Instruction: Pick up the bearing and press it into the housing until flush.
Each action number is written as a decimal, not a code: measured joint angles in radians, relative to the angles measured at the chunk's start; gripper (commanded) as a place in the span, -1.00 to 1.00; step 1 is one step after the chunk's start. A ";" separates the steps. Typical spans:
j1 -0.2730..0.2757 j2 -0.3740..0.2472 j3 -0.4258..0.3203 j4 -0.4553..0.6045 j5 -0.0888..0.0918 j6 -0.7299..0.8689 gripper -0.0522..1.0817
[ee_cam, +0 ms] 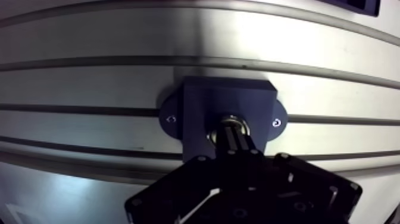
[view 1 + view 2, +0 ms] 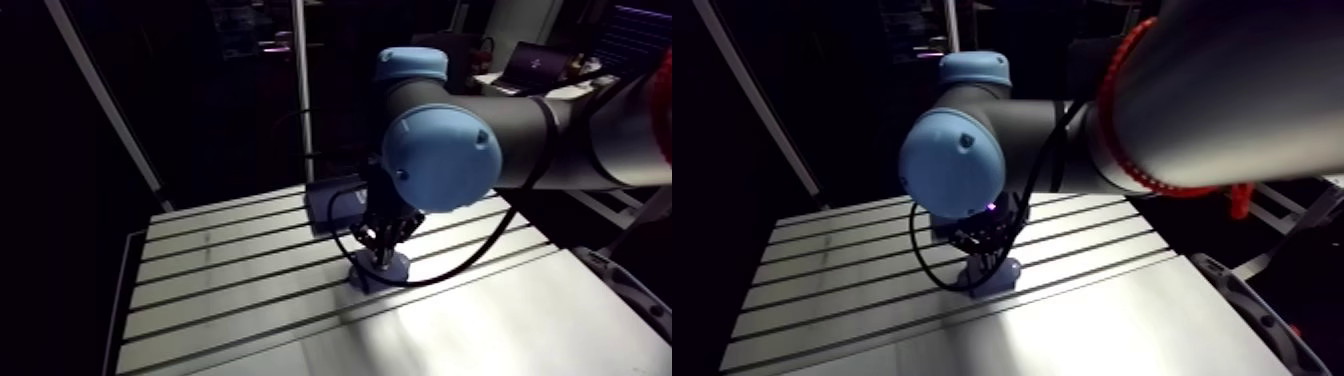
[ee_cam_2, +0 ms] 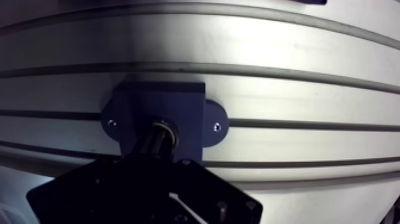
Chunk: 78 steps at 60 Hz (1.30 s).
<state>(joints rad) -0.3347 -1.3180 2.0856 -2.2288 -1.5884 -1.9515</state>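
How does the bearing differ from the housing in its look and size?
The bearing is a small, shiny metal ring; the housing is much larger, matt dark blue, a block with two rounded ears. The housing lies on the table, the bearing sits in the housing's middle. The housing shows almost whole; the gripper hides part of the bearing.

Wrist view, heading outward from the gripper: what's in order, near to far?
black gripper → silvery ring bearing → dark-blue housing block → slotted aluminium table → dark-blue object, cut off at the far edge
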 measured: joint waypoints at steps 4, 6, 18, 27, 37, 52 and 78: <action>0.000 0.000 0.001 0.000 0.001 -0.001 0.99; 0.000 0.001 0.001 0.000 0.001 -0.002 0.99; 0.001 0.002 0.003 -0.001 0.003 -0.004 0.99; 0.001 0.003 0.005 -0.002 0.004 -0.006 0.99; 0.001 0.004 0.008 -0.003 0.004 -0.008 0.99; 0.001 0.004 0.014 -0.024 0.005 -0.011 0.99; 0.002 0.006 0.018 -0.041 0.006 -0.013 0.99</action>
<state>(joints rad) -0.3327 -1.3125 2.1034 -2.2702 -1.5823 -1.9642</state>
